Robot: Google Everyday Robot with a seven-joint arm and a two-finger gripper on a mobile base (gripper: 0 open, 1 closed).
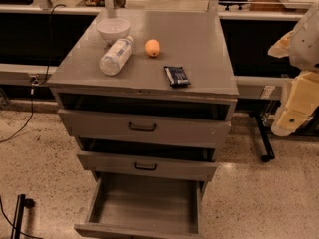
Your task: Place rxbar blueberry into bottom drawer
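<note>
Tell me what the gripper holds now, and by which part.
Nothing visible: the rxbar blueberry lies free on the cabinet top; the gripper is far right, apart from it.

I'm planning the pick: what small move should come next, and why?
Probably swing the gripper over to the rxbar blueberry: it hangs at the picture's right edge, beside the cabinet, while the bar lies untouched on top and the bottom drawer already stands open.

High front cam, downward; gripper (pixel 293 114) at rt edge
</note>
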